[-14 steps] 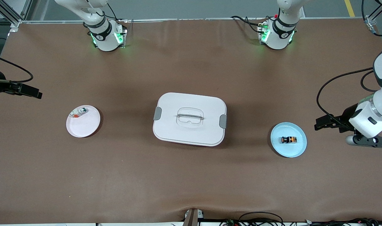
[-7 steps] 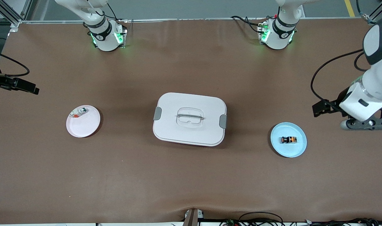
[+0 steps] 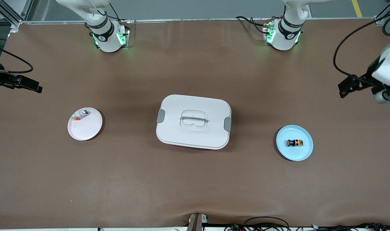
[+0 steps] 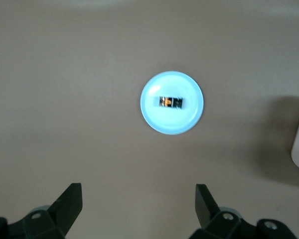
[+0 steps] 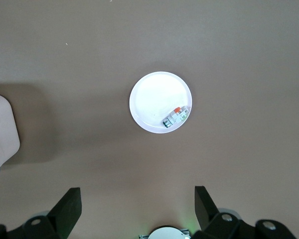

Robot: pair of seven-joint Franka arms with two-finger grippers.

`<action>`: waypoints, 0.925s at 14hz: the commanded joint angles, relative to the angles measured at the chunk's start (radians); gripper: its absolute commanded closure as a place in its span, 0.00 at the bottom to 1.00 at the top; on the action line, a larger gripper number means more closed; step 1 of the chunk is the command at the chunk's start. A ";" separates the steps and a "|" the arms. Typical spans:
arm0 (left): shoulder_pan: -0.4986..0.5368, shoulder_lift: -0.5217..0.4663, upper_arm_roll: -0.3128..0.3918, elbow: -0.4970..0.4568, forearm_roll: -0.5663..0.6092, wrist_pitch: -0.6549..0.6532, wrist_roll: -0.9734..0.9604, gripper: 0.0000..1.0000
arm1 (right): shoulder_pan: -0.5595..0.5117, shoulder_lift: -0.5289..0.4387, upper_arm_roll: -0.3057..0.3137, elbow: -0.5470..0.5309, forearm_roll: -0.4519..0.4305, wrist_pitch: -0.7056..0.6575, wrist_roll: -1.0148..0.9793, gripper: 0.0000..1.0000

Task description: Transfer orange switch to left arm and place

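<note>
From the front, the orange switch (image 3: 294,143) lies on the white plate (image 3: 294,142) toward the right arm's end, the box (image 3: 193,121) mid-table, untouched; the left wrist view shows the left gripper (image 4: 138,205) spread wide and empty, high over the table; the right wrist view shows the right gripper (image 5: 138,207) likewise wide, waiting above the white plate (image 5: 161,102); pickup is not yet begun, so I judge the right arm must descend onto the switch.

table (image 3: 195,192): brown mat | floor (image 3: 198,8): grey, probably concrete; yellow stripe (image 3: 356,8)
</note>
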 commanded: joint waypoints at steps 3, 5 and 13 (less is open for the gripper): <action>-0.036 -0.133 0.045 -0.151 -0.046 0.019 -0.001 0.00 | -0.018 -0.054 0.006 -0.042 0.047 0.018 0.014 0.00; -0.033 -0.144 0.048 -0.156 -0.058 0.018 -0.001 0.00 | -0.013 -0.066 0.008 -0.054 0.047 0.022 0.014 0.00; -0.024 -0.155 0.043 -0.154 -0.061 0.018 0.003 0.00 | -0.016 -0.124 0.008 -0.126 0.047 0.057 0.007 0.00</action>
